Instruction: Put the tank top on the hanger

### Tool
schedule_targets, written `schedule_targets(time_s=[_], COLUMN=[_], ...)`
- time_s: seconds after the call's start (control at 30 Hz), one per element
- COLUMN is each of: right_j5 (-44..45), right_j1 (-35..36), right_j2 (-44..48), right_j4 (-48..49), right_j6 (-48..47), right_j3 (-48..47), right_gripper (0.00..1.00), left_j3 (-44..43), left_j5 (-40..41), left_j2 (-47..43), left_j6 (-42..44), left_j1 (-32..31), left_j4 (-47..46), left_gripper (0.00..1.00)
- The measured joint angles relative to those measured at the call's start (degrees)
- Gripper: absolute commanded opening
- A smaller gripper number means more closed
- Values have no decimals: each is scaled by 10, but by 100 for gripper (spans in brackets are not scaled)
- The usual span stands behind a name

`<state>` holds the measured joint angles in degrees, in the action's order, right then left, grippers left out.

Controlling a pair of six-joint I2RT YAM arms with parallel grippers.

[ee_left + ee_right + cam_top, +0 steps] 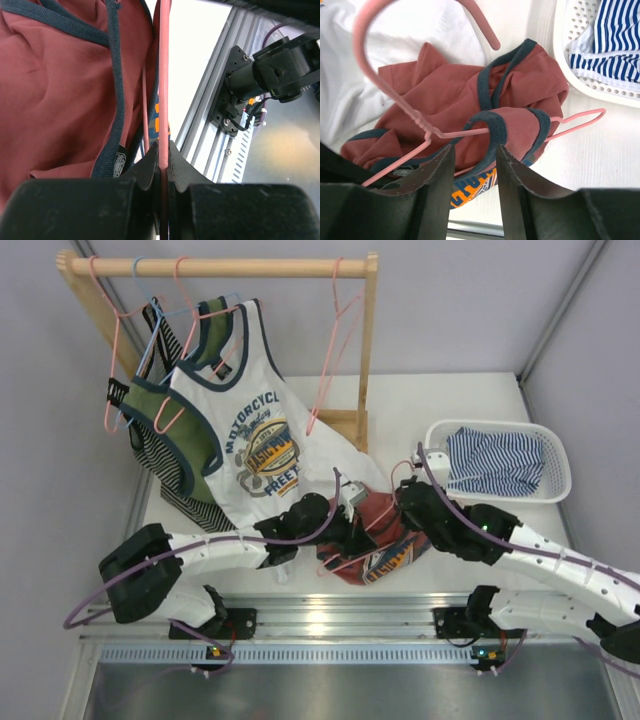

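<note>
The rust-red tank top [375, 512] with navy trim lies bunched on the table between both arms, its orange and blue print at the near side. The pink hanger [460, 133] is partly inside it. One navy-edged strap [496, 131] is looped over the hanger's right arm, and the hook [360, 50] curves up to the left. My left gripper [164, 150] is shut on the hanger's wire beside the red cloth [60, 90]. My right gripper [475, 150] is open just short of the looped strap, with nothing between its fingers.
A wooden rack [220, 267] at the back left carries pink hangers [335, 340], a white "Motorcycle" top [255, 430] and a green garment [190, 440]. A white basket [555, 455] at the right holds a blue-striped garment [495, 462]. An aluminium rail [330, 615] runs along the near edge.
</note>
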<state>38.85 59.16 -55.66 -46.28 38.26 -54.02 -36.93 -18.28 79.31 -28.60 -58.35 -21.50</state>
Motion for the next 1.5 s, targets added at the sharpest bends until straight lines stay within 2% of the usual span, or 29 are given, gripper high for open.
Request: schedule_targets(time_s=[0.3, 0.6, 0.93, 1.27, 1.5], right_j5=[-35, -60, -124, -166, -167], right_j1=[0, -4, -49, -77, -80], right_j2=[68, -4, 3, 54, 64], right_j4=[75, 127, 209, 266, 284], right_j6=[-68, -123, -157, -170, -182], right_j3=[0, -3, 47, 118, 125], right_gripper=[46, 45, 38, 28, 14], left_j3=[0, -2, -2, -5, -6], left_j5=[9, 12, 17, 17, 17], left_j2=[21, 23, 23, 25, 27], left_j6=[0, 0, 1, 3, 5], left_j1=[-4, -10, -14, -14, -16], left_j4=[-17, -17, -15, -14, -13], left_gripper=[0, 0, 0, 0, 0])
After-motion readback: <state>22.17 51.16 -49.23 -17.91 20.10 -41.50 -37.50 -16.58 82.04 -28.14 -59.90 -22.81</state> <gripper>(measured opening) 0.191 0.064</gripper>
